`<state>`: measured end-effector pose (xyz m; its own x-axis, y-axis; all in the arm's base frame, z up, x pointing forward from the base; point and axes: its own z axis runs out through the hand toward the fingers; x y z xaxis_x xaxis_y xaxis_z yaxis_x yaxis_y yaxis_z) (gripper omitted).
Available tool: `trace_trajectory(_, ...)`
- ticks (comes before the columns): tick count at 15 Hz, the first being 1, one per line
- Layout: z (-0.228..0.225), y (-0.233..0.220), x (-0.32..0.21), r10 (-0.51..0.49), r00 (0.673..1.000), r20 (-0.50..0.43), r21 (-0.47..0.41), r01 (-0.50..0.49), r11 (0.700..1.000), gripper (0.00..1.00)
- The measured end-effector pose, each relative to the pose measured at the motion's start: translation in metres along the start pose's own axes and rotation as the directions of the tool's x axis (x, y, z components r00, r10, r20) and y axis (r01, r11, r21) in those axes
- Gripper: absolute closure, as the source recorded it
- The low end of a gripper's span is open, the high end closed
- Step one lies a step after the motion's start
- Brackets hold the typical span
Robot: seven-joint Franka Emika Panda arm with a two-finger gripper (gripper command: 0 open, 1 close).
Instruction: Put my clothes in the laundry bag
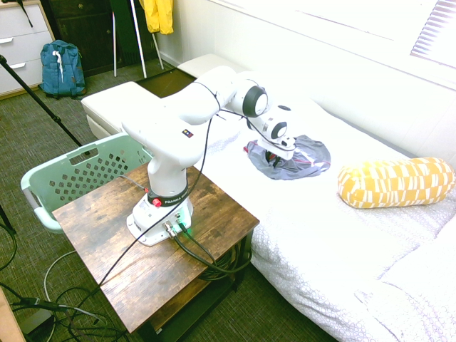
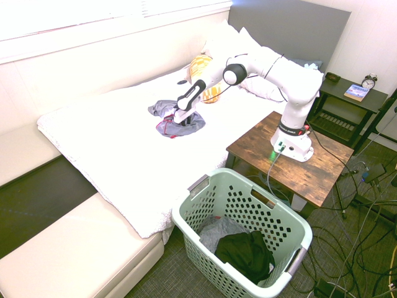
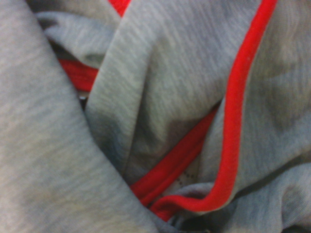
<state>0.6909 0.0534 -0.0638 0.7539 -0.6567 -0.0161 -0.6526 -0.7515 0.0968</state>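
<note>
Pointing straight down, the white arm's two-finger gripper (image 2: 181,120) is pressed into the crumpled grey, red-trimmed garment (image 2: 162,109) on the white quilted bed (image 2: 118,149); finger spread and grip unclear.

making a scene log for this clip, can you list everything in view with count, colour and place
grey garment: 1, grey with red trim, crumpled on the white bed, under the gripper
laundry basket: 1, pale mint green, on the floor beside the bed and wooden table; holds dark and grey clothing
bolster pillow: 1, yellow and white, on the bed by the wall
bed: 1, white cover
wooden table: 1, brown, next to the bed
backpack: 1, blue, on the floor by the drawers
yellow garment: 1, hanging at the back
nightstand: 1, dark, bearing an alarm clock and a book
gripper: 1, white arm, pointing down into the grey garment; finger state unclear
</note>
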Motion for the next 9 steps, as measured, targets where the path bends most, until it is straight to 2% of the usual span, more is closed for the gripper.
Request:
trace_trajectory(7,-0.006,-0.003,-0.007,-0.005,1.000,0.007,0.007,0.005,1.000,1.00)
trace_trajectory(9,-0.025,-0.007,-0.011,-0.007,1.000,0.000,0.032,0.007,0.999,1.00)
